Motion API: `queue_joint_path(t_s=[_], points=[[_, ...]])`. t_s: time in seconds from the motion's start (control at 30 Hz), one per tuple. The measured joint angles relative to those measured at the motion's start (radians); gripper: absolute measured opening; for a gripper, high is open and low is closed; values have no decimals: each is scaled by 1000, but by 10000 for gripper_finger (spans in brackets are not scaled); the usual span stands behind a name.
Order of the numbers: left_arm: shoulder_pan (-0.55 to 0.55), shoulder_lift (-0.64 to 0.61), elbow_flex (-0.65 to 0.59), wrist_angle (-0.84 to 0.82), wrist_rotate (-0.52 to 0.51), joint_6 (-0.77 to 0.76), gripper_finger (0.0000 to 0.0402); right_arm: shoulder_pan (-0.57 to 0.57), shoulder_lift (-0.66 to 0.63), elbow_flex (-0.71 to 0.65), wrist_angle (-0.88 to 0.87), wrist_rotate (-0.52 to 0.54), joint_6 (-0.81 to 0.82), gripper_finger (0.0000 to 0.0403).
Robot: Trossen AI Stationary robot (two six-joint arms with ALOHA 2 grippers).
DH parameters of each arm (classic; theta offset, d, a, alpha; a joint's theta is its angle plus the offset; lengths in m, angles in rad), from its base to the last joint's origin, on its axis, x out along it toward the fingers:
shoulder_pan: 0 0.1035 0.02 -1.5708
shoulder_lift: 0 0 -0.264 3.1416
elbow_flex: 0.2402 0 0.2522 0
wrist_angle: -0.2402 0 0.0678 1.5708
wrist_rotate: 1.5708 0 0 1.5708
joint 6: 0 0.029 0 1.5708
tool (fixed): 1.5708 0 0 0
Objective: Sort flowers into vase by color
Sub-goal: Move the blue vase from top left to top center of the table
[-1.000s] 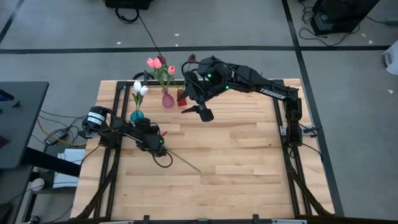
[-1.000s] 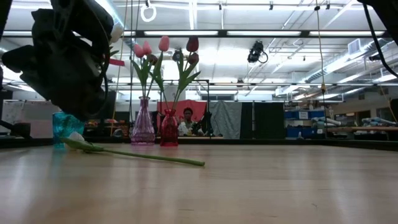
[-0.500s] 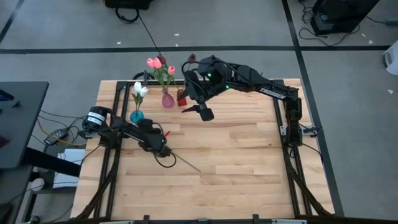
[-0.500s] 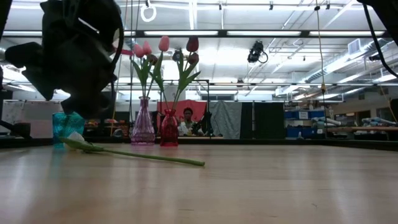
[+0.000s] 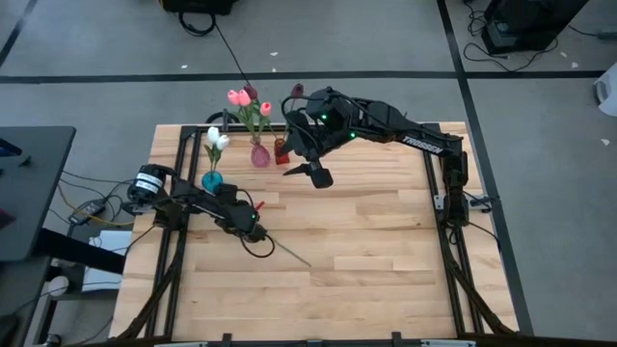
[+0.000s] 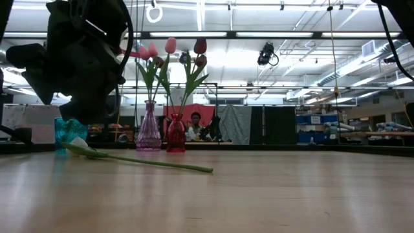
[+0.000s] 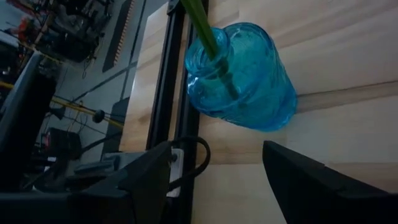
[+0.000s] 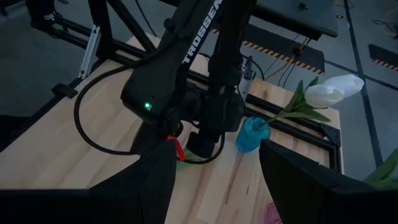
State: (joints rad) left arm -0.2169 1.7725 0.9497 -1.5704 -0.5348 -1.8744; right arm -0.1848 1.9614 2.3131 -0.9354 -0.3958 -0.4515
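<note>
A white tulip [image 6: 78, 146] lies flat on the table, its green stem [image 5: 292, 255] pointing toward the near right. My left gripper [image 5: 252, 227] hangs open just above its head end and covers that end in the high view; its wrist view shows only the teal vase [image 7: 242, 74] beyond the open fingers. My right gripper [image 5: 314, 174] hovers open near the vases, holding nothing. White tulips [image 5: 217, 138] stand in the teal vase [image 5: 212, 179], pink ones [image 5: 238, 97] in the pink vase [image 5: 259, 154], maroon ones [image 6: 200, 46] in the red vase [image 5: 281, 151].
The three vases stand in a row along the table's far left part, close to the black frame rail [image 7: 180, 124]. Bare wood [image 5: 376, 251] spreads over the table's middle, right and near side. A person [image 6: 194, 126] sits far behind the table.
My left gripper has shifted a little toward the table's near right, along the lying tulip's stem, so less of the stem shows in the high view. The tulip has stayed where it was.
</note>
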Motion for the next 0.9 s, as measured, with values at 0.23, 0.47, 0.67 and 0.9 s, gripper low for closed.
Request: queue_joint_path(t_s=[0.23,0.47,0.67,0.9], points=[[1,0,0,-1,23,-10,316,0,0,0,-2,-3,-3,240],[14,0,-37,-1,3,-132,395,0,0,0,-8,-25,-5,240],[14,0,-55,23,-28,-173,389,0,0,0,-22,-26,-17,240],[42,0,-56,71,-150,-154,389,2,0,0,-25,-26,-19,240]])
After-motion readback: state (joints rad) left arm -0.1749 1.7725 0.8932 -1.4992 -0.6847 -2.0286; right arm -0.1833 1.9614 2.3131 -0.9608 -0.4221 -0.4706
